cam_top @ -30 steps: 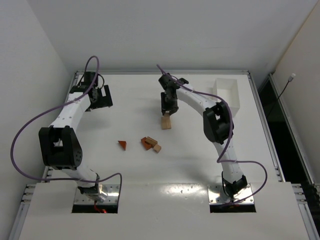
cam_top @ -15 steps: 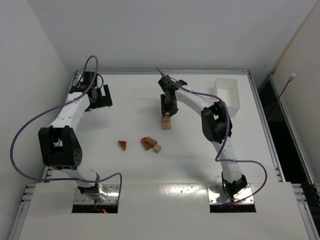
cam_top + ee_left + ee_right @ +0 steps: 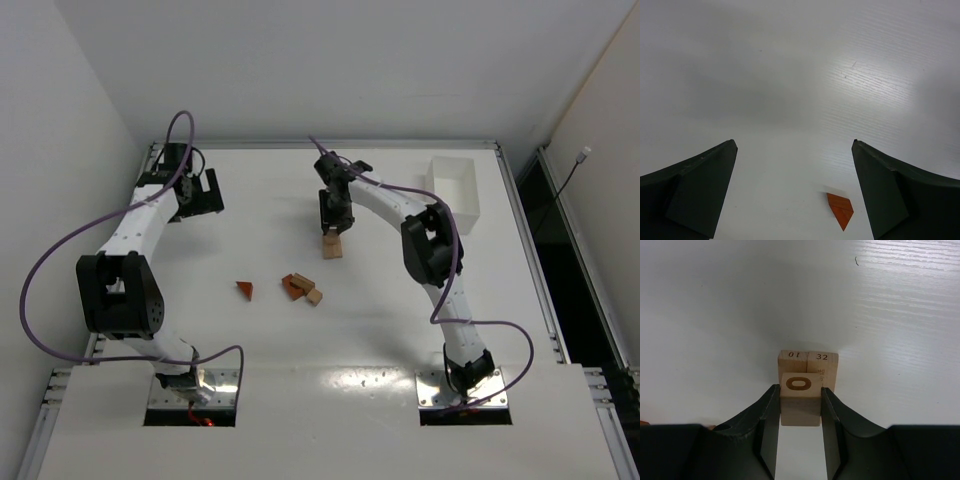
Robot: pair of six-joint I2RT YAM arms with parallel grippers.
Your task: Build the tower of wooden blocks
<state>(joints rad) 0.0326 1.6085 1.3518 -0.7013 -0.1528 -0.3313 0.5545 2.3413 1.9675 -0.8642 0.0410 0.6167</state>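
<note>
My right gripper (image 3: 800, 390) is shut on a pale wooden cube (image 3: 800, 399) marked with a brown "0". Just beyond the cube, two pale bars (image 3: 808, 361) marked "10" and "32" stand side by side on the table. Whether the cube touches them I cannot tell. From above, the right gripper (image 3: 333, 226) hangs over these pale blocks (image 3: 332, 247). A reddish wedge (image 3: 245, 288) lies alone at centre left. A reddish piece (image 3: 293, 285) and a tan block (image 3: 314, 296) lie together nearby. My left gripper (image 3: 198, 196) stands open at the back left, the wedge (image 3: 840, 210) low between its fingers (image 3: 705, 185).
A white rectangular tray (image 3: 453, 186) stands at the back right, beyond the right arm's elbow. Purple cables loop off both arms. The table's raised metal edges run along the back and both sides.
The right gripper with its cube has lowered slightly over the two pale bars. The left arm and the loose pieces have not moved.
</note>
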